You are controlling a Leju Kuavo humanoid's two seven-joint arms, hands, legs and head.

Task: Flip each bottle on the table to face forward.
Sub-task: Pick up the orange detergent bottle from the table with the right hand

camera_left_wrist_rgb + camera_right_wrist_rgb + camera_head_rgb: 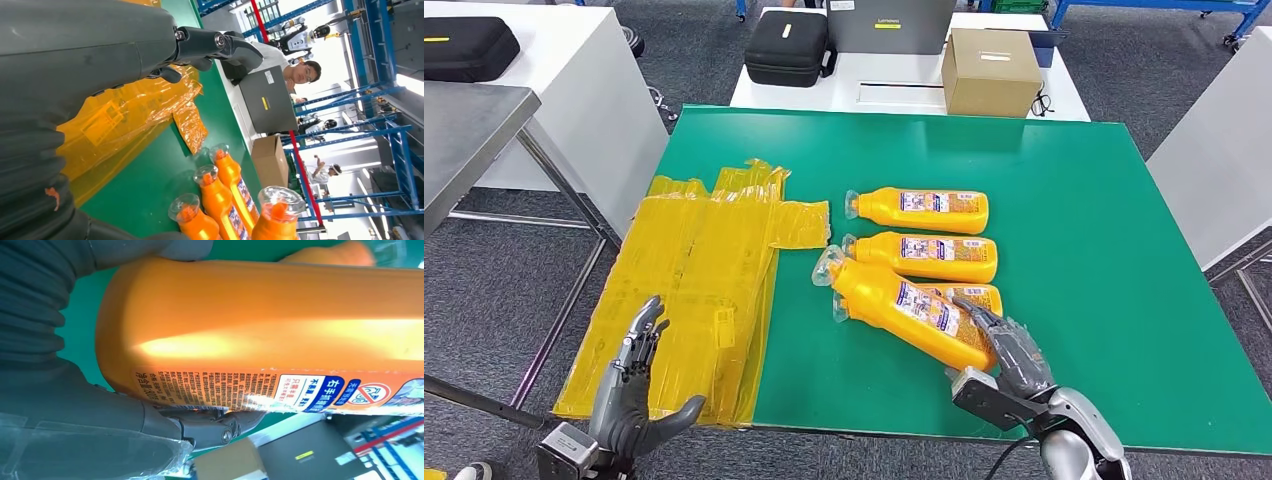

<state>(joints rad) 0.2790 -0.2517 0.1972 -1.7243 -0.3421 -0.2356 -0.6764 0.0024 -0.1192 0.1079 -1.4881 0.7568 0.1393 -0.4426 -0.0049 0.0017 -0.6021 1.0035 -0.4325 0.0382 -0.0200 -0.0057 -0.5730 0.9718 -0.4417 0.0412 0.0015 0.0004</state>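
Several orange bottles with clear caps lie on the green table (pixel 1104 250), caps pointing left. Two of them (pixel 924 208) (pixel 934 255) lie side by side with their labels up. My right hand (pixel 1012 355) grips the base of a tilted bottle (pixel 904 305), which lies slantwise over another bottle (pixel 986 296). In the right wrist view the held bottle (pixel 260 335) shows its printed label, with my fingers (pixel 210 426) under it. My left hand (pixel 639 395) hovers with its fingers spread over the yellow film (pixel 704 270), holding nothing. The bottle caps (pixel 217 200) show in the left wrist view.
Crumpled yellow plastic film covers the table's left part. Behind the green table a white table carries a cardboard box (pixel 991 70), a black case (pixel 789 48) and a grey laptop (pixel 892 25). A steel table (pixel 464 130) stands at the left. A person (pixel 300 72) sits behind.
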